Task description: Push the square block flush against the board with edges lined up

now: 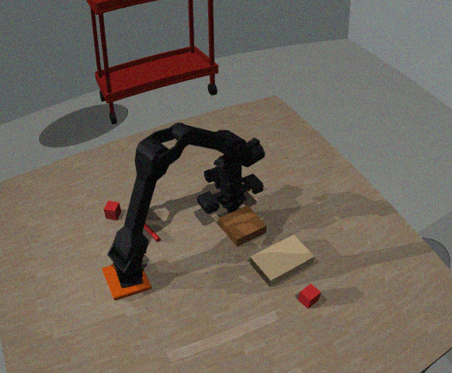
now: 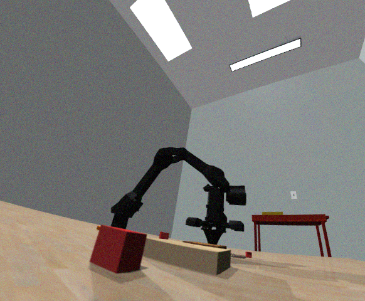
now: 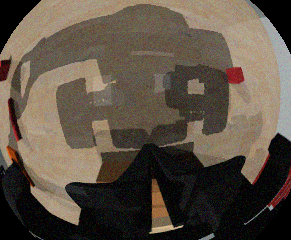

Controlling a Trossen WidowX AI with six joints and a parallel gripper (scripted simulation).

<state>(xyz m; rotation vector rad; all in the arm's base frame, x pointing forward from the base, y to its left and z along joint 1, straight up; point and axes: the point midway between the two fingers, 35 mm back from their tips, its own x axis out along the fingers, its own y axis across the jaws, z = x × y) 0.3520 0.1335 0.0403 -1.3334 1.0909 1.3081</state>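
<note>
The brown square block point(image 1: 244, 224) point(image 2: 205, 244) point(image 3: 110, 172) lies flat on the table. The pale board point(image 1: 282, 256) point(image 2: 189, 256) lies flat on the side of the block away from the gripper, and a strip of table shows between them in the top view. Their facing sides look roughly parallel; the block sits a little toward the arm base's side. My gripper point(image 1: 231, 209) point(image 2: 212, 242) point(image 3: 148, 148) is shut and empty, pointing down at the block's far edge. Whether the fingertips touch the block cannot be told.
A red cube point(image 1: 309, 295) point(image 2: 119, 249) stands near the board. Another red cube point(image 1: 112, 210) point(image 2: 163, 235) and a red stick point(image 1: 151, 232) point(image 3: 15, 120) lie near the arm. A third red cube point(image 2: 248, 254) point(image 3: 235, 75) is beyond the gripper.
</note>
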